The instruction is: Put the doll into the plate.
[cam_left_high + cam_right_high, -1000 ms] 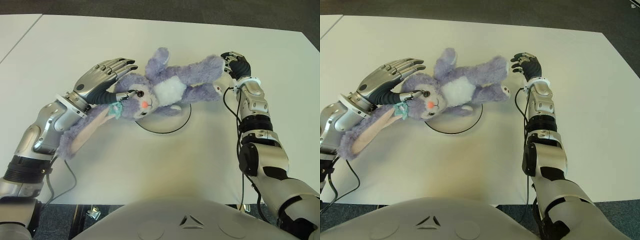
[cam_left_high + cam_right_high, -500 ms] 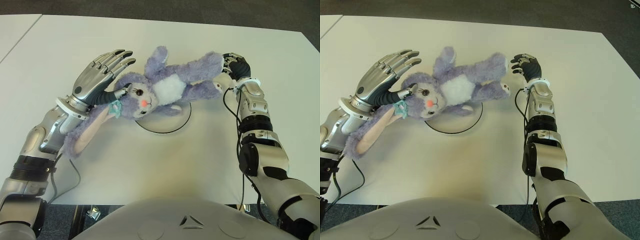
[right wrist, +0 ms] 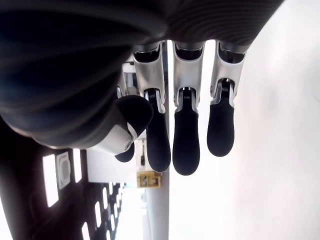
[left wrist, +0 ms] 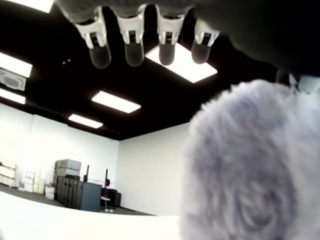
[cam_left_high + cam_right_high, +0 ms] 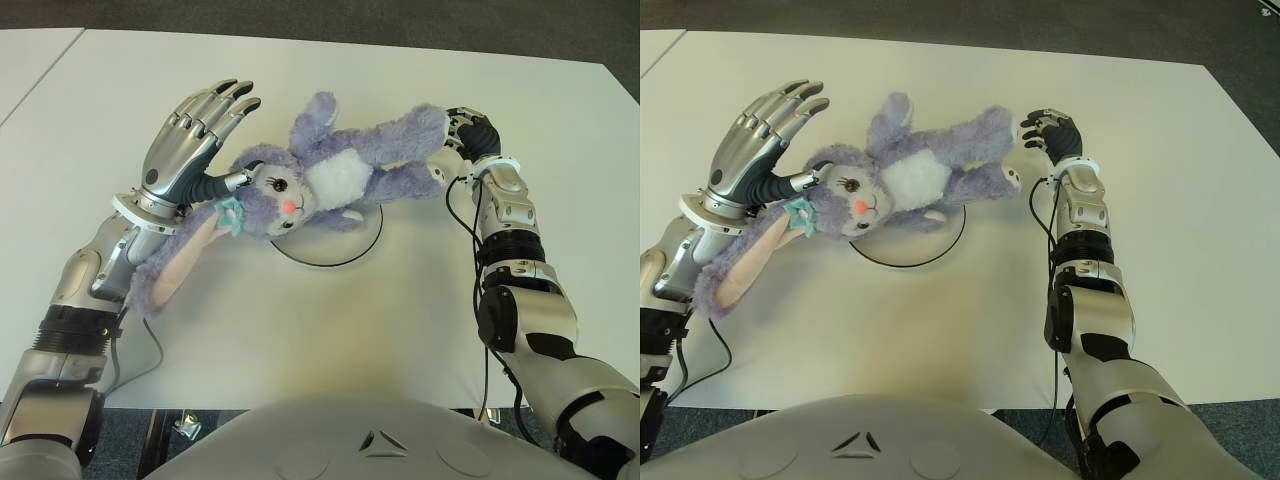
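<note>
Your left hand (image 5: 185, 150) has fingers (image 5: 222, 100) spread beside the doll (image 5: 325, 180), holding nothing. Doll sprawls across the plate (image 5: 345, 250) on the desk (image 5: 330, 320). Right hand (image 5: 470, 128), fingers mostly closed, grips nothing.

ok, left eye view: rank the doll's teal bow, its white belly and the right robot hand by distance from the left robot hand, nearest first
From the left robot hand, fingers spread by the doll's head:
1. Teal bow, just below its thumb, at the base of the doll's ear.
2. White belly, mid-doll, over the plate's far edge.
3. Right robot hand, farthest, at the doll's foot end.
</note>
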Motion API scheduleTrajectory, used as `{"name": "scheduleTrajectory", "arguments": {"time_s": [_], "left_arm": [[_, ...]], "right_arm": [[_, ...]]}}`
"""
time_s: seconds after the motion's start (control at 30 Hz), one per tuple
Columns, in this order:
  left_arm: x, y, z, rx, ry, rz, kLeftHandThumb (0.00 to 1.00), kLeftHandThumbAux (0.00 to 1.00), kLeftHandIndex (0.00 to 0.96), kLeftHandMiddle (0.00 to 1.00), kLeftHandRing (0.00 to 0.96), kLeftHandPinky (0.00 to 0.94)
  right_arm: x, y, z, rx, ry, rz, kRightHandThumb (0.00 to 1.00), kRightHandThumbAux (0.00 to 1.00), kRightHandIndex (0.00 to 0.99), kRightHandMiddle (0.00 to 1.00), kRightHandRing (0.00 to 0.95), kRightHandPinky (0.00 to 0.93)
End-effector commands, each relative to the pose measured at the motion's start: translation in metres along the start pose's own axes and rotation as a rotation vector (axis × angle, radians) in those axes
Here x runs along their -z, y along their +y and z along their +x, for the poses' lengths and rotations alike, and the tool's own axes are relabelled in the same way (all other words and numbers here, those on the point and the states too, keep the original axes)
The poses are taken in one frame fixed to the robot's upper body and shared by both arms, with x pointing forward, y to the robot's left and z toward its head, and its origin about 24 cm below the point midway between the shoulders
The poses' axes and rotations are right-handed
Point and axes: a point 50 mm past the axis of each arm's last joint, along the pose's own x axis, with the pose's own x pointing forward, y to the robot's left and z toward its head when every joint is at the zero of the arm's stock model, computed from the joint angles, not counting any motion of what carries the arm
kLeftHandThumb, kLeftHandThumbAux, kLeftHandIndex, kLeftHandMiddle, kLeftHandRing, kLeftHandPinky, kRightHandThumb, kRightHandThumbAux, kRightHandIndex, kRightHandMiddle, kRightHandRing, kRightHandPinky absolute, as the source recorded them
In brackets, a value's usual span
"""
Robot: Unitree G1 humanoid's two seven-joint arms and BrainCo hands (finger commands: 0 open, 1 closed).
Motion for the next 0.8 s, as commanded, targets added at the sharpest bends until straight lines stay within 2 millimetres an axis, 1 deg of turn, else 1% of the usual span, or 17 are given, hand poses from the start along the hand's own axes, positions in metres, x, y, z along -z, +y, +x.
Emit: {"name": "scheduleTrajectory", "arguments": {"time_s": [0.03,0.17,0.43,0.67,0.8], "left_arm": [[0.008,0.002,0.006,-0.056,0.004,-0.017,0.496,0.144,0.0,0.0,0.0,0.0],[0.014,0.009,0.01,-0.09,0.01,-0.025,0.477,0.156,0.0,0.0,0.0,0.0],[0.023,0.025,0.021,-0.142,0.03,-0.031,0.354,0.179,0.0,0.0,0.0,0.0],[0.027,0.037,0.021,-0.179,0.088,-0.048,0.271,0.213,0.0,0.0,0.0,0.0],[0.027,0.048,0.02,-0.198,0.136,-0.042,0.228,0.244,0.0,0.0,0.0,0.0]], "right_arm": [[0.01,-0.003,-0.002,0.006,0.049,0.016,0.837,0.682,0.427,0.47,0.544,0.522],[0.011,-0.004,-0.002,0.005,0.057,0.015,0.836,0.682,0.425,0.471,0.545,0.521],[0.013,-0.005,-0.001,0.002,0.069,0.014,0.836,0.683,0.422,0.473,0.547,0.524],[0.014,-0.005,-0.001,-0.001,0.075,0.018,0.836,0.682,0.422,0.473,0.547,0.525],[0.014,-0.006,-0.001,-0.003,0.077,0.021,0.837,0.682,0.422,0.473,0.546,0.525]]}}
